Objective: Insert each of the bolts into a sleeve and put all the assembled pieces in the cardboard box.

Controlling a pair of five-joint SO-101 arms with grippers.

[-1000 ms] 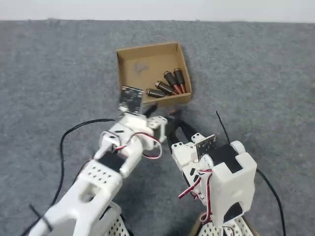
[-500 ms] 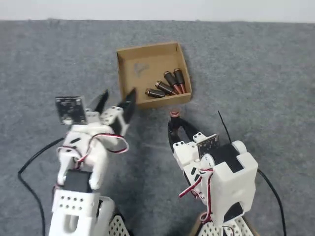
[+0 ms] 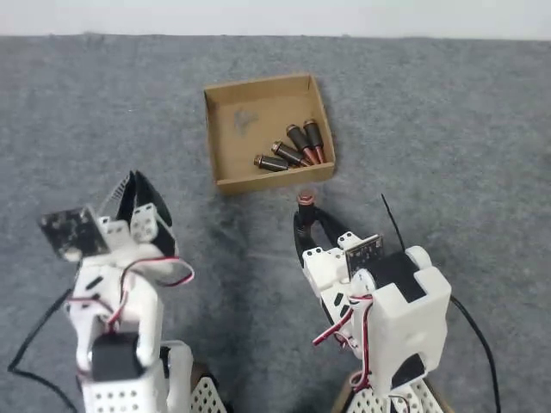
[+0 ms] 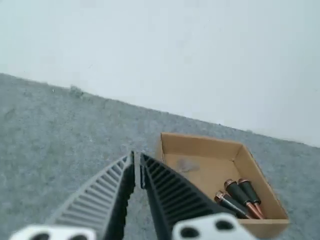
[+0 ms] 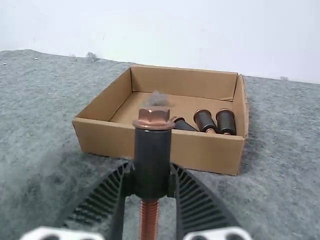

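The cardboard box [image 3: 226, 138] lies open at the back of the grey carpet, with several assembled pieces [image 3: 293, 152] lying in its near right corner. My right gripper [image 3: 306, 215] sits just in front of the box's near wall, shut on a black sleeve [image 5: 151, 155] held upright. A copper bolt runs through that sleeve, its head [image 5: 153, 118] on top and its shank below. My left gripper [image 3: 135, 178] is off to the left of the box, raised, shut with nothing in it [image 4: 137, 162]. The box [image 4: 200, 150] lies ahead of it to the right.
Grey carpet [image 3: 448, 129] stretches open on both sides of the box and between the two arms. A pale wall [image 4: 200, 50] stands behind the carpet's far edge. Black cables trail near both arm bases at the front.
My left arm has drawn back from the box's near wall toward the front left, and its fingers, open half a second ago, have come together. The right arm with its piece has not moved.
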